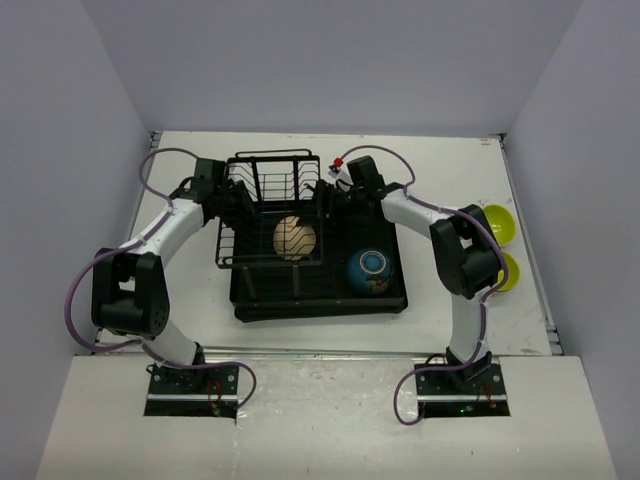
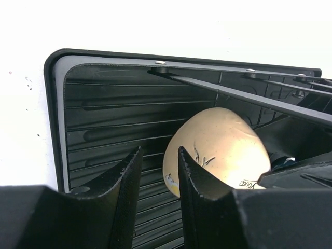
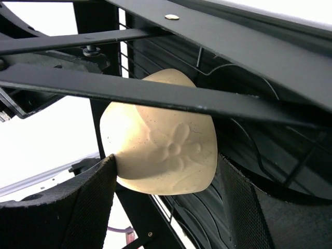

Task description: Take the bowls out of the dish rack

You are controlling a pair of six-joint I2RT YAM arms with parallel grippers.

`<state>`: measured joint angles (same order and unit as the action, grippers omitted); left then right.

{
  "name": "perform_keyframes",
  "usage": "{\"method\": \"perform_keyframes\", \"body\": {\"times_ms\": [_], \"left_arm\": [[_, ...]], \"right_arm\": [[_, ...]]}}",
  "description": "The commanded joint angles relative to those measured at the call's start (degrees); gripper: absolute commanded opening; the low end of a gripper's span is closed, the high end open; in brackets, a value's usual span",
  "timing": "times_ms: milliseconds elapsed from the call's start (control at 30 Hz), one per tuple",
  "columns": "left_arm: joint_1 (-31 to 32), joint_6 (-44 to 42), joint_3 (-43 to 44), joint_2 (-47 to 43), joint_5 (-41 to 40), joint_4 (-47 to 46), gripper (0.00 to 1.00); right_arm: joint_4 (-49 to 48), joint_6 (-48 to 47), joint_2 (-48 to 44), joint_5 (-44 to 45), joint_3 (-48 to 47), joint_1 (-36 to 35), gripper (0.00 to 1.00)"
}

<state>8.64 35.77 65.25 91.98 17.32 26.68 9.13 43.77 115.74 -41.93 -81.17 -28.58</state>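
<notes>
Now the tan bowl (image 1: 294,238) leans on edge inside the rack (image 1: 262,172), with bars crossing in front of it. The right gripper (image 3: 167,162) gapes wide toward it. The left gripper (image 2: 160,153), narrow and empty, is just beside it, near the tray (image 2: 52,104) rim. A blue bowl (image 1: 371,271) sits near right on the tray.

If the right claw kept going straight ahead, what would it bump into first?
Probably the cream bowl standing in the rack squarely between the right gripper's open fingers; a rack bar crossing above it might touch first.

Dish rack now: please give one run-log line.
wire rack: holds tan bowl | tray: blue bowl | right jaws: open around tan bowl | left jaws: open, empty | table: two green bowls
</notes>
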Motion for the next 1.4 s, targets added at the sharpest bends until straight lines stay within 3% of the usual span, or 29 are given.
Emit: {"method": "perform_keyframes", "body": {"times_ms": [0, 100, 500, 867, 1033, 1067, 1367], "left_arm": [[1.2, -1.58, 0.14, -1.19, 1.22, 0.39, 0.35], [1.29, -1.41, 0.14, -1.19, 3.41, 0.22, 0.34], [1.29, -1.31, -0.13, -1.37, 10.45, 0.66, 0.33], [1.38, -1.4, 0.14, -0.14, 10.63, 1.71, 0.27], [1.38, -1.67, 0.31, 0.39, 10.45, 2.5, 0.22], [1.38, -1.84, 0.4, 0.48, 10.36, 2.68, 0.22], [1.46, -2.28, 1.63, 0.83, 10.28, 3.82, 0.21]], "right_arm": [[3.7, -4.04, -2.11, 3.0, -5.05, 1.07, 0.73], [8.78, -5.97, 0.62, 4.4, -9.87, 1.42, 0.74], [8.89, -3.25, 4.84, 4.58, -12.53, 1.68, 0.82], [6.78, -0.18, 0.19, 2.65, -6.02, 1.51, 0.86], [8.98, -0.52, -2.18, 5.98, -4.8, 0.02, 0.93], [8.81, -0.35, -3.15, 6.42, -4.27, -0.25, 0.99], [4.5, 4.39, -2.63, 7.13, -2.33, -1.39, 0.99]]}}
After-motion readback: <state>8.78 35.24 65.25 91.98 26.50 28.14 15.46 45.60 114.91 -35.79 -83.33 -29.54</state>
